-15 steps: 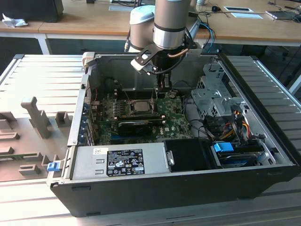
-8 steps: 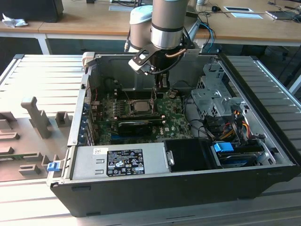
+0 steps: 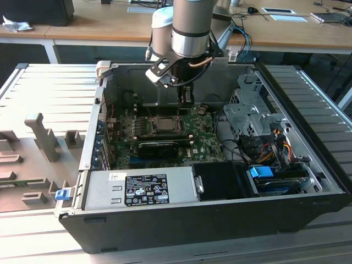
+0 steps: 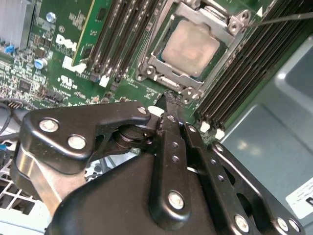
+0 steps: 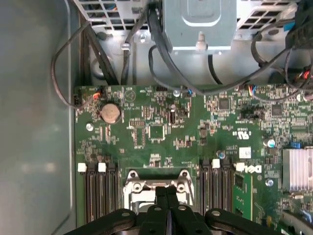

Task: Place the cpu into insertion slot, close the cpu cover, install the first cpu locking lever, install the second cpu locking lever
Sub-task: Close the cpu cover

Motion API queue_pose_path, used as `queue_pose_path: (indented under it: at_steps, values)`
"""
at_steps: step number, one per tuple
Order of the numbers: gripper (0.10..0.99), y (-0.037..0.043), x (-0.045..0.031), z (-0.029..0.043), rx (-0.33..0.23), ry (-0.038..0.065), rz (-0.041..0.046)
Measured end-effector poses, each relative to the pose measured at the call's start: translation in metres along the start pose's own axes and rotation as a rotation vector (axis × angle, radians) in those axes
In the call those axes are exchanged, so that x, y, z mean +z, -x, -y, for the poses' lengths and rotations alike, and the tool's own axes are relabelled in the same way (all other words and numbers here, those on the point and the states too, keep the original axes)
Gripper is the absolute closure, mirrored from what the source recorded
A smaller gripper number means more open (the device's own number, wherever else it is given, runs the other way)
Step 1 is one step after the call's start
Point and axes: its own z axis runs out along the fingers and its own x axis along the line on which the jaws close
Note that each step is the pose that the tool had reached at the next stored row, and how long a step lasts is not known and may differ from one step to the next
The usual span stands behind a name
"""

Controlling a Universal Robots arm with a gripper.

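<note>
- Open computer case (image 3: 308, 181) lies on its side on a ribbed metal bench (image 3: 49, 88). Green board (image 3: 203, 135) sits on its floor.
- The arm (image 3: 190, 27) reaches down into the far part of the case.
- In both wrist views we see the jaws pressed together, with nothing between them.
- Their tip sits low over the board, just beside one edge of the socket (image 3: 150, 123). We cannot tell whether it touches the board.
- In the exterior view, the jaws stand just to that view's right of the socket, on its far side.
- The chip (image 4: 190, 46) is seated in the socket, pale metal face up and level.
- The cover (image 4: 234, 30) lies flat on the socket, framing the chip through its square opening.
- A thin wire lever (image 4: 286, 17) runs out past one corner of the cover. We cannot tell whether it is latched.
- Long black memory slots (image 4: 122, 34) flank the socket on two sides.
- A black ribbed block (image 3: 159, 147) lies just near of the socket.
- A grey power supply (image 3: 140, 190) sits against the near wall.
- A metal drive cage (image 3: 247, 107) with cables stands at the exterior view's right.
- On the board, a coin battery (image 5: 110, 113) and a small finned heatsink (image 5: 297, 169) sit well apart from the socket.
</note>
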Motion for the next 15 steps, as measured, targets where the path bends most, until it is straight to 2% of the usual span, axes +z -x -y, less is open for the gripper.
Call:
queue_pose_path:
  at_steps: [3,5,7,9,11,12,15]
  values:
    - [0.98,0.0,0.0013,0.002,0.0,0.0,-0.0002]
    - [0.98,0.0001,0.0088,0.0058,-0.002,0.0,0.0001]
    - [0.98,0.0002,0.0133,0.0096,-0.018,0.0,-0.0012]
    - [0.98,0.0004,0.0167,0.018,-0.029,0.0,-0.0016]
    - [0.98,0.0006,0.017,0.0269,-0.031,0.0,-0.0016]
    - [0.98,0.0008,0.0171,0.0338,-0.032,0.0,-0.0016]
    - [0.98,0.0009,0.017,0.0403,-0.033,0.0,-0.0017]
